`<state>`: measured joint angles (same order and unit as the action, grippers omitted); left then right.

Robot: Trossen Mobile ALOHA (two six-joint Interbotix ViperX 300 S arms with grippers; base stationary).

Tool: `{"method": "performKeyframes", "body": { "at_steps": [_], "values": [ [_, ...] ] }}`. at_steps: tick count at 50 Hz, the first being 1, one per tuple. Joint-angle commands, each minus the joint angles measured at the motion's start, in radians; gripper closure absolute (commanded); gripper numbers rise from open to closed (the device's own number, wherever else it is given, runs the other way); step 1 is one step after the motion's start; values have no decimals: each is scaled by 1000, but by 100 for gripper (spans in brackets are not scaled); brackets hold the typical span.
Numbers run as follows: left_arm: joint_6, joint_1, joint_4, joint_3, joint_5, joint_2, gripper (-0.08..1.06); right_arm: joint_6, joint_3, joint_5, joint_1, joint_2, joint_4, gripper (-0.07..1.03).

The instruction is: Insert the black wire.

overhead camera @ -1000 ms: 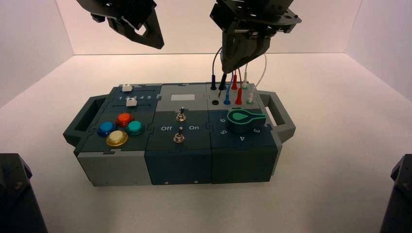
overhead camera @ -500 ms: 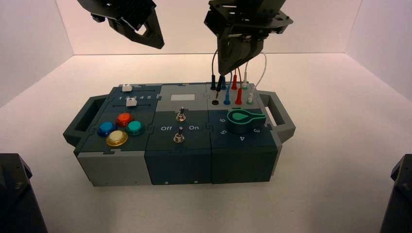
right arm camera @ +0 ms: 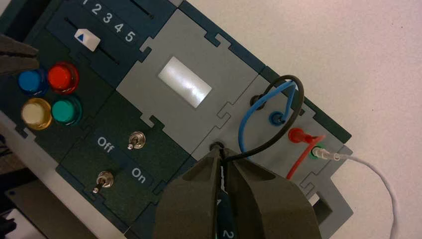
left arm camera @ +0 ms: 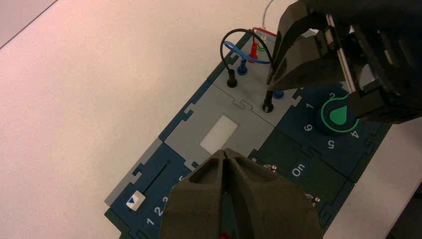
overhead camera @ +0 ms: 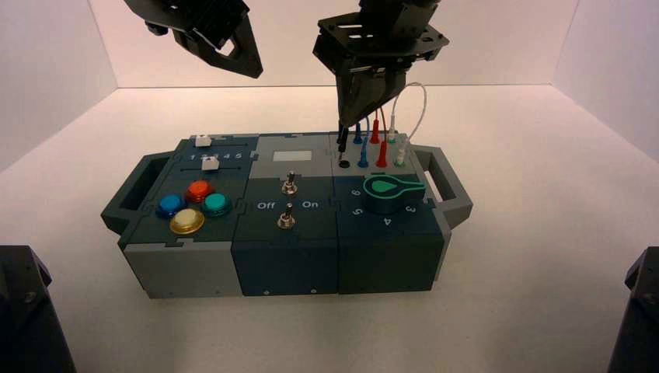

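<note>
The black wire [right arm camera: 297,97] loops over the grey socket panel [overhead camera: 343,154] at the box's back right. One of its plugs [left arm camera: 232,79] stands in the back-left socket. My right gripper [overhead camera: 345,134] is shut on the other plug [left arm camera: 268,102], which stands upright at the mouth of the front-left socket [right arm camera: 217,146]. How deep its pin sits is hidden. In the right wrist view, the right gripper [right arm camera: 221,155] pinches the plug where the wire leaves it. My left gripper [overhead camera: 252,71] hangs shut and empty high above the box's back left, and in its own view the left gripper [left arm camera: 225,152] holds nothing.
Blue [right arm camera: 244,129], red [right arm camera: 306,152] and white [right arm camera: 368,169] wires fill the sockets right beside the black one. A green knob [overhead camera: 386,190] sits just in front of the panel. Two toggle switches [overhead camera: 288,200], coloured buttons [overhead camera: 192,206] and sliders [overhead camera: 206,151] lie further left.
My right gripper has carried the black plug left and down, from above the back row of sockets to the front-left socket. The left arm has not moved.
</note>
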<state>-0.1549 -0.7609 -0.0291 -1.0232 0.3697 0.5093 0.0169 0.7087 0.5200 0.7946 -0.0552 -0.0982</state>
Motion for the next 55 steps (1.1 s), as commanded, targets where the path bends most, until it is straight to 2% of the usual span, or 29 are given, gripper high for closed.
{"method": "performKeyframes", "body": {
  "at_steps": [1, 18, 55],
  "values": [
    [-8, -3, 2, 31, -9, 9, 101, 8, -29, -3, 3, -8, 14, 99],
    [-12, -3, 2, 29, -9, 6, 101, 12, -35, 2, 0, -18, 31, 98],
    [-12, -3, 3, 31, -11, 6, 101, 14, -29, 38, 2, -48, 35, 98]
  ]
}}
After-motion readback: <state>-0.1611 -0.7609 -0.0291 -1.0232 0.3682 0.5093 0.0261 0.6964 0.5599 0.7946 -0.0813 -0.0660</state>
